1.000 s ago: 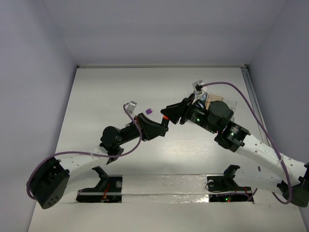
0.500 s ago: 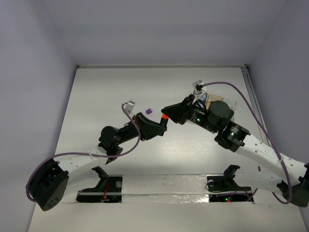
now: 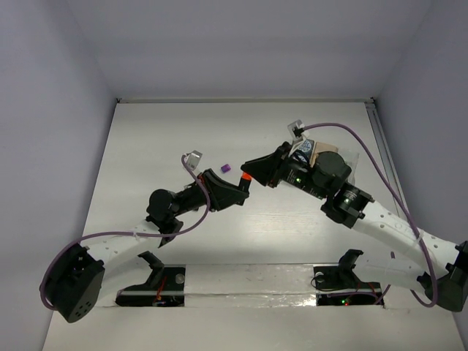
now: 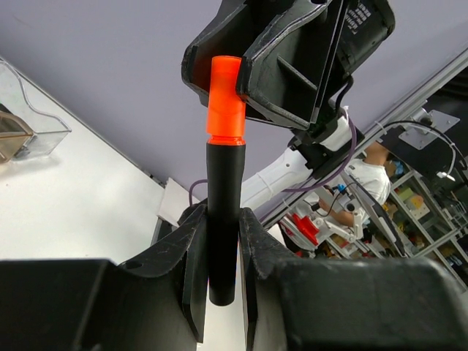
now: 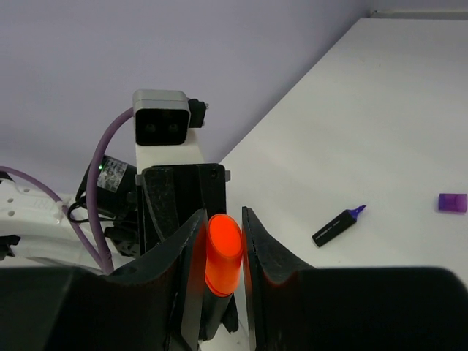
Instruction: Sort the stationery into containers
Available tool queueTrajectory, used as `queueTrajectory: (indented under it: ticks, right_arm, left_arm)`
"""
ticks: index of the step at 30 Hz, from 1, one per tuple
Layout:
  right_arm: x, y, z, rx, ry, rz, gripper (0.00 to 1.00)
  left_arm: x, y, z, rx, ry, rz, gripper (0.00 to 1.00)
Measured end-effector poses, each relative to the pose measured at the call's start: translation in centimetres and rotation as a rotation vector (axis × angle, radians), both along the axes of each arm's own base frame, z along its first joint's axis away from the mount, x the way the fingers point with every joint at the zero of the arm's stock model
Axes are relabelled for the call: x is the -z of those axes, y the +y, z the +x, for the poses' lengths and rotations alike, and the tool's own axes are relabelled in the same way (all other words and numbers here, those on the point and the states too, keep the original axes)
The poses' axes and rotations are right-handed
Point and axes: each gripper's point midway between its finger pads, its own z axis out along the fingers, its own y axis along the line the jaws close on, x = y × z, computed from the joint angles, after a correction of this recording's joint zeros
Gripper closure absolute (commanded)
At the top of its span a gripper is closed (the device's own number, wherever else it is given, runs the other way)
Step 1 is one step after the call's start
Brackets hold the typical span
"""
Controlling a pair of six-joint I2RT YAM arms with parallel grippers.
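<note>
a: where was the marker (image 4: 223, 219) seen?
b: it was held above the table (image 3: 146, 146), near the middle of the top view, between the two grippers. in the left wrist view it stood upright at the centre of the frame, with the black body below and the orange cap (image 4: 226, 102) seated on top.

a: how was the left gripper (image 4: 221, 227) found?
b: it was closed on the black body. both fingers (image 4: 194, 278) were pressed against the lower part.

a: and the right gripper (image 5: 219, 227)?
b: it was narrowed onto the orange cap, which was flanked closely by both fingers at the lower centre of the right wrist view. in the top view the two gripper tips were seen meeting just right of the middle.

a: what else was noted?
b: a small purple cap (image 3: 225, 167) lay loose on the table just above the left gripper in the top view. it was also seen at the right edge of the right wrist view. to its left there, a second marker (image 5: 338, 226) with a bare purple tip lay tilted on the white surface, apart from the cap. a clear box (image 4: 29, 124) was seen at the left edge of the left wrist view, with a tan insert (image 4: 13, 131) inside. in the top view it was largely covered by the right arm.
</note>
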Motion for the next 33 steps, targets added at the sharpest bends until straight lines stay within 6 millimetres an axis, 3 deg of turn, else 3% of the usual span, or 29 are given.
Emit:
queueTrajectory:
  ticks: [33]
  right_arm:
    - [-1.6,1.4,-0.6,0.008,-0.081,0.173,1.00]
  left_arm:
    - [-1.5,1.6,0.3,0.041,-0.065,0.021,1.00]
